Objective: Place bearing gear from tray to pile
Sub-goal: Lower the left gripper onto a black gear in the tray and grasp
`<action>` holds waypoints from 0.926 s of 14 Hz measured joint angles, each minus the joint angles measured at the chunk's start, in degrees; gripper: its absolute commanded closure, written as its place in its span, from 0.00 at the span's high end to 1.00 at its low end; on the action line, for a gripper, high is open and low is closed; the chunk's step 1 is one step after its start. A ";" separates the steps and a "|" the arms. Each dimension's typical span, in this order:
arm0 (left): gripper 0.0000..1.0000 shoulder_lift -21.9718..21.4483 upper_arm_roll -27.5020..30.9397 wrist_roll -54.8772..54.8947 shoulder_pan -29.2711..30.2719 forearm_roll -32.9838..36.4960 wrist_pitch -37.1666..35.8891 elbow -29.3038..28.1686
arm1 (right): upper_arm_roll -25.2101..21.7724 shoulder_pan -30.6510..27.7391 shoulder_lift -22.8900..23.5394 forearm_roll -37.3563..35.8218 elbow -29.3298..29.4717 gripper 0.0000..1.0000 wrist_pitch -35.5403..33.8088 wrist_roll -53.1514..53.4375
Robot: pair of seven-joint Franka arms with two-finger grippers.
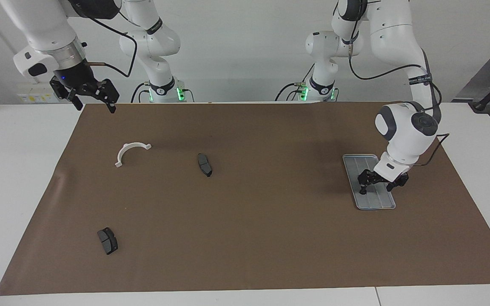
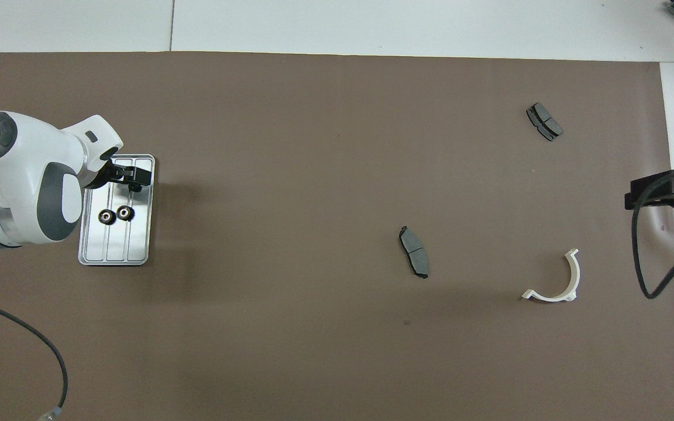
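The left claw [image 1: 382, 185], open, hangs low over the tray [image 1: 374, 203] at the frame's right, its arm bent steeply down. The right claw [image 1: 93, 97] waits open at upper left.

One silver tray [image 2: 114, 256], two visible gears [image 2: 106, 217] [image 2: 126, 213], two dark brake pads [image 2: 414, 251] [image 2: 544, 121] and one white bracket [image 2: 554, 280] lie on one brown mat [image 2: 325, 175].

bright, even light; soft shadows; sharp.
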 measured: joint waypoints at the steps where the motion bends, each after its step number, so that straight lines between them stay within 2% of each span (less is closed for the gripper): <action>1: 1.00 0.12 -0.01 -0.12 -0.11 -0.05 0.02 0.00 | 0.00 0.00 0.00 0.00 0.00 1.00 0.00 0.00; 5: 1.00 0.47 0.20 -0.14 0.14 -0.10 0.04 -0.01 | 0.00 0.00 0.00 0.00 0.00 1.00 0.00 0.00; 8: 0.80 0.59 0.37 -0.14 0.20 -0.12 0.04 -0.01 | 0.00 0.00 0.00 0.00 0.00 1.00 0.00 0.00; 13: 0.58 0.96 0.37 -0.14 0.21 -0.12 0.01 -0.27 | 0.00 0.00 0.00 0.00 0.00 1.00 0.00 0.00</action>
